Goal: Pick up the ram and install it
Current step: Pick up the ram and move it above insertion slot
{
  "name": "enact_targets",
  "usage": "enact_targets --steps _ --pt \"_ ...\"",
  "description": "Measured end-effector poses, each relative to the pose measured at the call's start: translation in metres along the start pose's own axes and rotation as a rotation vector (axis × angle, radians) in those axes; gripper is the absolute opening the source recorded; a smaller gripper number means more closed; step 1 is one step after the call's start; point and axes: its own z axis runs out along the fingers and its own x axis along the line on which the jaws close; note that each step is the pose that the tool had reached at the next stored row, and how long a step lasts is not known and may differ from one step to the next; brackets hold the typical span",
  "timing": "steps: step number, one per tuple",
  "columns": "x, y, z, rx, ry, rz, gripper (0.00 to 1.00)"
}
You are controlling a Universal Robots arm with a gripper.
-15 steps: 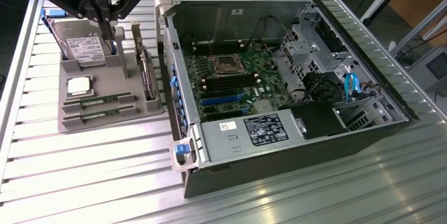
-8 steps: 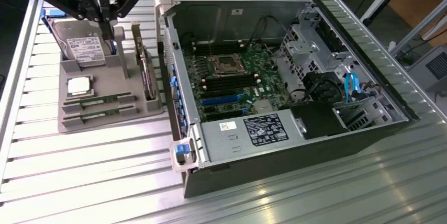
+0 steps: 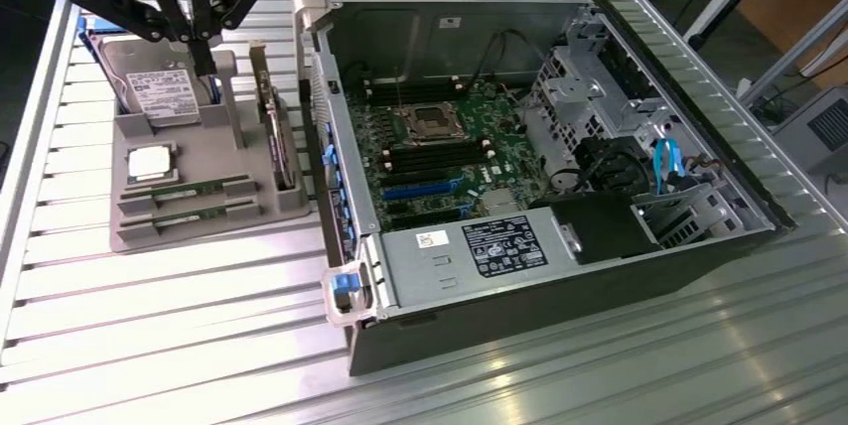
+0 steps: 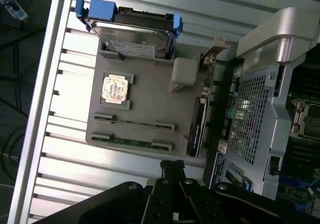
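Gripper point(image 4: 172, 165) above tray point(image 3: 133, 236), open room down to 2 ram sticks point(image 3: 186, 190)

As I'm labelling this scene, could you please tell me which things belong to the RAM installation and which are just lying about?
For the job: two narrow green RAM sticks, grey parts tray, green motherboard in the open case, black gripper.
Lying about: silver hard drive, square silver processor chip, broad expansion card.

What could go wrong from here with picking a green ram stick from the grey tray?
The black gripper hangs shut near the silver hard drive, away from the two green ram sticks; closed fingers cannot straddle one. The sticks lie close together, so it might nudge the wrong one or the upright expansion card.
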Motion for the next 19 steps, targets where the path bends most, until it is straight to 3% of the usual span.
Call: enact_targets --steps 12,19 --pt "0.0000 0.0000 0.0000 -0.0043 0.0086 -0.195 0.10" --pt "0.0000 0.0000 0.0000 -0.0060 0.0122 -0.278 0.10"
